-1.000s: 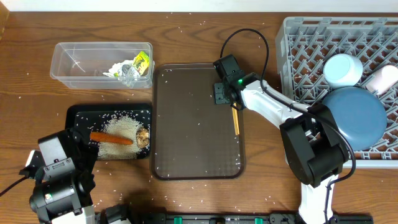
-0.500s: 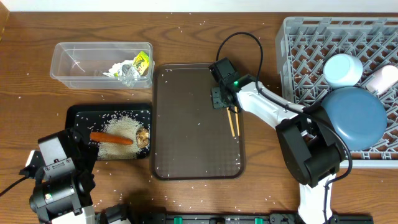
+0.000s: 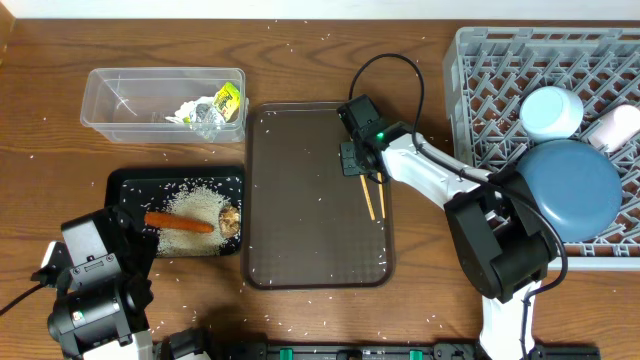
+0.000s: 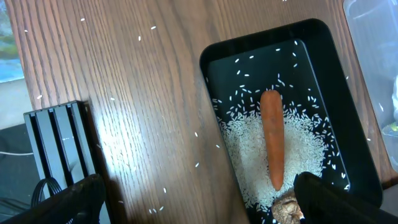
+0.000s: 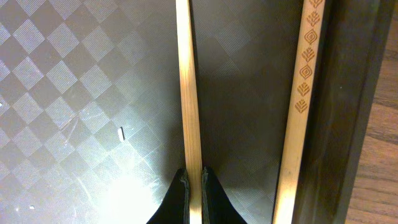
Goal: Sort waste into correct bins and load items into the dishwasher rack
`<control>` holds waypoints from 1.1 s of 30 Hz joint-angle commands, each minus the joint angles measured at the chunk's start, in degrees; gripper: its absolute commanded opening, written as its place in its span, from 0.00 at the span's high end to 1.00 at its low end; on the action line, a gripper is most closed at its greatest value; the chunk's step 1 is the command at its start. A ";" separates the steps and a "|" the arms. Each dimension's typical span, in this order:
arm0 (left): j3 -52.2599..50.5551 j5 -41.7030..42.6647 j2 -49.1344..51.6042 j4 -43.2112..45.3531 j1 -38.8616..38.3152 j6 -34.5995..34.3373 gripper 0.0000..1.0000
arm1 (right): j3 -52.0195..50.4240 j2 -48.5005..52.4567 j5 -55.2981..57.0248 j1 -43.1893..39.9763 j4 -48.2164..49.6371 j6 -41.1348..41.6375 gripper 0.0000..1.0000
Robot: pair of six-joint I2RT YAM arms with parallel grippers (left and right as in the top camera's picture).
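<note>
My right gripper (image 5: 194,190) is shut on one thin wooden chopstick (image 5: 188,93), pinching it between both fingertips just above the brown serving tray (image 3: 310,230). The second chopstick (image 5: 303,93), with a carved pattern, lies alongside by the tray's right rim. From overhead, both chopsticks (image 3: 370,195) lie near the tray's right side under the right gripper (image 3: 354,166). My left gripper (image 4: 199,205) is open over bare wood, its right finger above the black tray (image 4: 336,74), which holds the carrot (image 4: 272,140), rice (image 4: 305,143) and a brown lump (image 4: 286,208).
The clear tub (image 3: 120,100) at the back left holds wrappers and tissue (image 3: 210,108). The grey rack (image 3: 500,80) on the right carries the dark-blue plate (image 3: 572,190), a pale-blue cup (image 3: 551,112) and a white cup (image 3: 612,125). Rice grains are scattered over the table.
The right gripper shifted slightly toward the front of the tray and closed its jaws onto one chopstick, which now lies more slanted. The left arm has not moved.
</note>
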 commanded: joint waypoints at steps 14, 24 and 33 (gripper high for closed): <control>0.87 -0.50 0.07 -0.22 0.28 0.74 0.02 | -0.70 -13.64 -5.18 -9.31 -3.48 -6.82 0.99; 0.87 -0.50 0.07 -0.22 0.28 0.74 0.02 | 1.53 -26.43 -17.42 -31.85 -3.21 -14.60 0.99; 0.87 -0.50 0.07 -0.22 0.28 0.74 0.02 | 1.55 -24.81 -19.98 -40.39 -4.66 -23.39 0.99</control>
